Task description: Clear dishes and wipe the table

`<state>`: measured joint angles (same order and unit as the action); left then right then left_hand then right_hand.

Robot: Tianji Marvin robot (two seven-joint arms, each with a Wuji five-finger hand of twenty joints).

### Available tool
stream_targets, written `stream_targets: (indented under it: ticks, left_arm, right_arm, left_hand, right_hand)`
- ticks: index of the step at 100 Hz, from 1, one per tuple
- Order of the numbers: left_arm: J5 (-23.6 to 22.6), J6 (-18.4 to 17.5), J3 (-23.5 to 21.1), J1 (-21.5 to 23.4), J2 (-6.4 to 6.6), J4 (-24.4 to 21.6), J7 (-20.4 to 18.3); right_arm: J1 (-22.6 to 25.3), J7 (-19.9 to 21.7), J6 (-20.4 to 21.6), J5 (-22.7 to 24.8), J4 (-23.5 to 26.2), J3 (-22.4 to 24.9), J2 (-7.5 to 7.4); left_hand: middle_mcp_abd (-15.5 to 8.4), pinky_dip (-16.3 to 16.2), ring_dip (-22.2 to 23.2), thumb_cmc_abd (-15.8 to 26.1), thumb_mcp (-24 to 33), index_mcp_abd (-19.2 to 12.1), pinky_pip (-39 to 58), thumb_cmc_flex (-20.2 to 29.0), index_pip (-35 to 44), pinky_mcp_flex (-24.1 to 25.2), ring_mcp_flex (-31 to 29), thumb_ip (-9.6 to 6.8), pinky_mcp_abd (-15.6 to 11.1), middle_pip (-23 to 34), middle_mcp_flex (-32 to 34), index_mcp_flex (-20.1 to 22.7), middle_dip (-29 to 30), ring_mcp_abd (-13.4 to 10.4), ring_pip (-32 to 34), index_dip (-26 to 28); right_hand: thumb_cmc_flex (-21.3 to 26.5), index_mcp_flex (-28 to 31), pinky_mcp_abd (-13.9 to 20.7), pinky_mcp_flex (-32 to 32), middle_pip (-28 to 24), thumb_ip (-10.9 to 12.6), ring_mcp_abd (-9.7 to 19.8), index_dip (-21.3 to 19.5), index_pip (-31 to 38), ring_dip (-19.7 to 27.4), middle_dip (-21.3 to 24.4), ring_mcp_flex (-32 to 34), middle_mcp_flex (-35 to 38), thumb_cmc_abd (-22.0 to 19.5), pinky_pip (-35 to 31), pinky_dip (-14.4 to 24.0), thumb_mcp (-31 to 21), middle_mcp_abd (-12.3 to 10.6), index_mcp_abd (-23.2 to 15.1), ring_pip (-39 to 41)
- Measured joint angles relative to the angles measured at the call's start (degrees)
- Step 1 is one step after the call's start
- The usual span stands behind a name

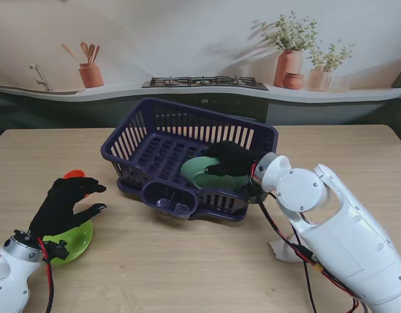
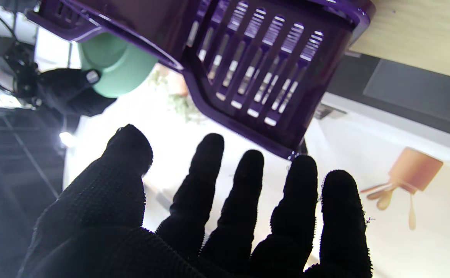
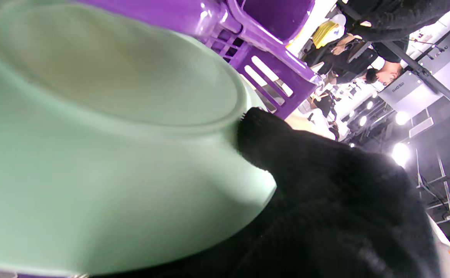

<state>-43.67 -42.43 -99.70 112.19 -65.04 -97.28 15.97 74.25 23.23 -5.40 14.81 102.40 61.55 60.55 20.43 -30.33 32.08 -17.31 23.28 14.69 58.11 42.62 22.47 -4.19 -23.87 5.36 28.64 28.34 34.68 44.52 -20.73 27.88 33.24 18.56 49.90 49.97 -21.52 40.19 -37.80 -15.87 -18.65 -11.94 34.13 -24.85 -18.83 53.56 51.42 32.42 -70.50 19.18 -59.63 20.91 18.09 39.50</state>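
While right hand [image 1: 231,158] grips mint bowl [image 1: 201,172] inside purple basket [image 1: 132,149], clearing dishes; next, release. Left hand [image 1: 64,203] spread, empty, over green plate [image 1: 76,244].

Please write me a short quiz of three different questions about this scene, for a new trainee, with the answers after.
1. True or false: the right hand is inside the purple dish basket, shut on the pale green bowl.
2. Which dish lies under the left hand, on the table?
A. a white cup
B. a lime green plate
C. a blue plate
3. Fill in the missing word: the left hand's fingers are spread and hold ____.

Key
1. True: its black fingers close on the bowl's rim inside the basket.
2. B: the lime green plate shows under that hand.
3. Nothing.
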Motion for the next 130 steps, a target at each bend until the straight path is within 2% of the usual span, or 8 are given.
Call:
stream_targets:
  ticks: [37, 59, 79, 99, 102, 111, 118, 130]
  left_arm:
    - [-0.1, 0.1, 0.0, 0.0, -0.01, 0.1, 0.4]
    - [-0.2, 0.1, 0.0, 0.0, -0.03, 0.0, 0.6]
    - [-0.1, 0.1, -0.1, 0.0, -0.02, 0.0, 0.3]
    - [0.1, 0.1, -0.1, 0.0, -0.02, 0.0, 0.1]
    - [0.1, 0.1, -0.1, 0.0, -0.02, 0.0, 0.1]
    - [0.2, 0.2, 0.0, 0.0, -0.02, 0.0, 0.1]
    - [0.2, 0.3, 0.0, 0.0, -0.02, 0.0, 0.1]
    - [0.1, 0.3, 0.0, 0.0, -0.02, 0.0, 0.3]
  right_arm:
    - [-2.2, 1.4, -4.0, -1.2, -2.2, -3.3, 0.07]
    - [-2.9, 2.5, -1.7, 0.2, -3.5, -3.8, 0.02]
    - [-3.0, 4.2, 0.0, 0.1, -4.3, -3.4, -0.35]
    - [-2.9, 5.4, 1.4, -0.2, -4.7, -2.7, -0.62]
    - [-2.9, 5.4, 1.7, -0.1, -4.8, -2.5, -0.65]
    - [-2.7, 5.3, 2.2, -0.2, -4.9, -2.1, -0.71]
    - [-2.5, 5.3, 3.1, -0.3, -5.0, -1.7, -0.75]
    - [-1.8, 5.1, 5.2, 0.0, -4.9, -0.5, -0.76]
  left_hand:
    - [0.0, 0.0, 0.0, 0.0, 0.0, 0.0, 0.0, 0.0, 0.0, 0.0, 0.0, 0.00, 0.0, 0.0, 0.0, 0.0, 0.0, 0.0, 0.0, 0.0]
    - [0.0, 0.0, 0.0, 0.0, 0.0, 0.0, 0.0, 0.0, 0.0, 0.0, 0.0, 0.00, 0.0, 0.0, 0.0, 0.0, 0.0, 0.0, 0.0, 0.0]
    - [0.0, 0.0, 0.0, 0.0, 0.0, 0.0, 0.0, 0.0, 0.0, 0.0, 0.0, 0.00, 0.0, 0.0, 0.0, 0.0, 0.0, 0.0, 0.0, 0.0]
    - [0.0, 0.0, 0.0, 0.0, 0.0, 0.0, 0.0, 0.0, 0.0, 0.0, 0.0, 0.00, -0.1, 0.0, 0.0, 0.0, 0.0, 0.0, 0.0, 0.0]
    - [0.0, 0.0, 0.0, 0.0, 0.0, 0.0, 0.0, 0.0, 0.0, 0.0, 0.0, 0.00, -0.1, 0.0, 0.0, 0.0, 0.0, 0.0, 0.0, 0.0]
    - [0.0, 0.0, 0.0, 0.0, 0.0, 0.0, 0.0, 0.0, 0.0, 0.0, 0.0, 0.00, -0.1, -0.1, 0.0, 0.0, 0.0, 0.0, 0.0, 0.0]
    - [0.0, 0.0, 0.0, 0.0, 0.0, 0.0, 0.0, 0.0, 0.0, 0.0, 0.0, 0.00, -0.1, -0.1, 0.0, 0.0, 0.0, 0.0, 0.0, 0.0]
    - [0.0, 0.0, 0.0, 0.0, 0.0, 0.0, 0.0, 0.0, 0.0, 0.0, 0.0, 0.00, -0.1, -0.1, 0.0, 0.0, 0.0, 0.0, 0.0, 0.0]
  right_hand:
    - [0.0, 0.3, 0.0, -0.7, 0.0, 0.0, 0.0, -0.3, 0.1, -0.1, 0.0, -0.1, 0.0, 0.0, -1.4, 2.0, 0.6, 0.0, 0.0, 0.8]
    - [-0.7, -1.2, 0.6, -6.2, 1.8, 0.1, 0.3, -0.4, -1.9, -0.2, 0.0, -3.2, -2.3, -0.8, -1.5, 3.9, 0.6, -0.5, 0.0, 0.5]
    - [-4.2, -4.1, 3.1, -14.4, 3.5, 4.3, 1.6, 1.0, -3.1, 1.0, 0.0, -9.5, -7.6, -3.0, 1.6, 4.0, 0.0, -2.4, -1.3, -2.2]
    - [-5.1, -6.0, 5.4, -19.6, 4.8, 8.6, 3.0, 2.8, -3.3, 1.9, 0.1, -13.6, -11.0, -5.8, 4.8, 5.0, 5.5, -4.1, -3.5, -4.7]
    - [-6.4, -6.0, 5.6, -19.9, 5.1, 8.7, 3.0, 2.8, -4.0, 1.9, 0.1, -13.7, -11.0, -5.9, 5.6, 5.0, 5.5, -4.2, -3.7, -4.9]
    - [-11.7, -5.9, 6.1, -21.1, 5.5, 11.7, 3.5, -0.6, -9.4, 1.9, 0.9, -15.6, -11.7, -7.5, 7.4, 5.6, 7.0, -4.6, -4.3, -6.0]
    - [-15.2, -5.8, 6.2, -22.0, 6.0, 11.7, 3.5, -1.9, -11.0, 2.4, 1.5, -16.0, -12.4, -7.4, 8.6, 5.6, 8.5, -4.8, -4.4, -6.8]
    - [-17.1, -5.9, 6.8, -23.6, 6.2, 11.8, 4.0, -2.6, -12.1, 3.0, 1.5, -17.5, -13.0, -8.6, 9.6, 5.6, 8.5, -5.5, -4.6, -7.6]
